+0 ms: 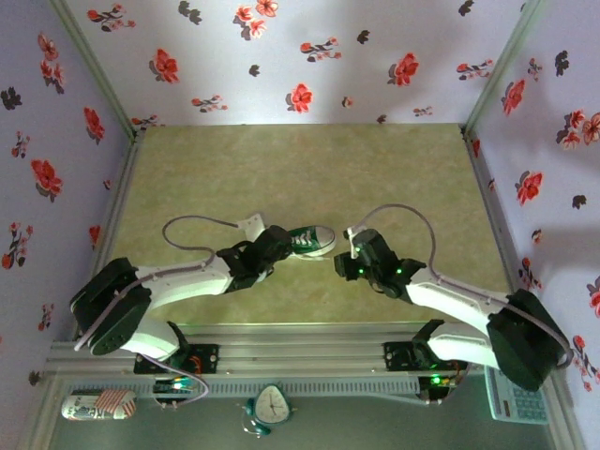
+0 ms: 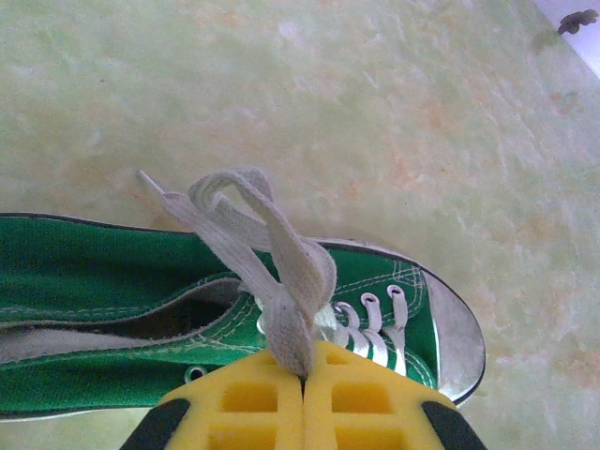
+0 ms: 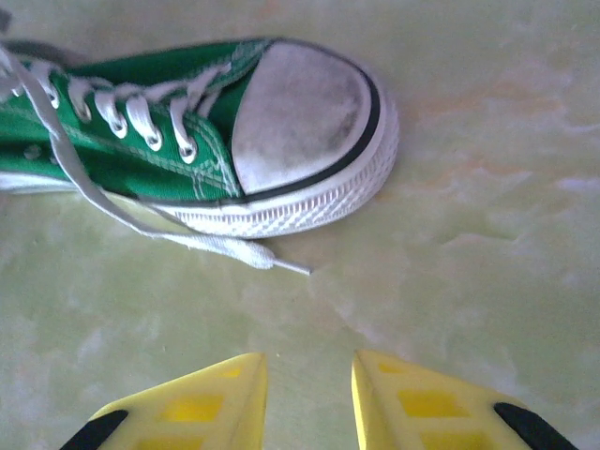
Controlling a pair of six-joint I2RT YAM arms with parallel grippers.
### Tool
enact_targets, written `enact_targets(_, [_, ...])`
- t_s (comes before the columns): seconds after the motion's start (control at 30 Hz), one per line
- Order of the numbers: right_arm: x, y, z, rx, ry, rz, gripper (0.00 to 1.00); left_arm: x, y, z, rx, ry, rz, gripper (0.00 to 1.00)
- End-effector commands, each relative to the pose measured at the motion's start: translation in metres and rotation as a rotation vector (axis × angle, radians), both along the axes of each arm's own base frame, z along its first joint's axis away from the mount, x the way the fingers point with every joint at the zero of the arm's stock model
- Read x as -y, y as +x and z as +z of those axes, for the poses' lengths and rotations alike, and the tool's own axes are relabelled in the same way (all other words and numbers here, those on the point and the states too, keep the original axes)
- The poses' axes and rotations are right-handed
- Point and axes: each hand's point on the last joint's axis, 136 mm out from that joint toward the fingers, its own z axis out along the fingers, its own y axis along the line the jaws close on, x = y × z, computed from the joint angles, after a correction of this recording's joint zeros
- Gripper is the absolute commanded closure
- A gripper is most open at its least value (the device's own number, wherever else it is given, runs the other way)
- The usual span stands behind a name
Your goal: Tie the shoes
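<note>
**Overhead view.** A small dark green canvas sneaker with a white rubber toe cap stands on its sole near the middle of the pale green mottled bench. Its toe points toward the right arm. The left pincer sits over the heel and lacing end of the sneaker. The right pincer is just beyond the toe and apart from it. Lilac walls printed with red flowers enclose the bench on three sides.

**Left wrist view.** The left pincer is clenched, its yellow fingers pressed together on a white flat lace. The lace rises from the eyelets of the sneaker in a folded loop, and one stiff tip juts out past the far side of the upper. The tongue opening is slack, and the toe cap lies to the right on the bench.

**Right wrist view.** The right pincer is released. Its two yellow fingers are parted, with only bare bench between them. Ahead lies the scuffed toe cap of the sneaker. A loose strand of lace trails down the side of the upper and across the bench. Its tip rests just beside the sole rim, between the sneaker and the pincer and touching neither finger.
</note>
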Motion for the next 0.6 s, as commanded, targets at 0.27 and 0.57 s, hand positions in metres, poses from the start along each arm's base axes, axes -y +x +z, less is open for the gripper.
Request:
enact_targets(0.27, [0.002, 0.024, -0.009, 0.075, -0.125, -0.128, 0.74, -0.015, -0.004, -0.011, -0.013, 0.027, 0.021, 1.00])
enact_targets(0.57, [-0.012, 0.043, -0.024, 0.062, -0.118, -0.156, 0.75, -0.011, -0.004, -0.013, -0.018, 0.016, 0.014, 1.00])
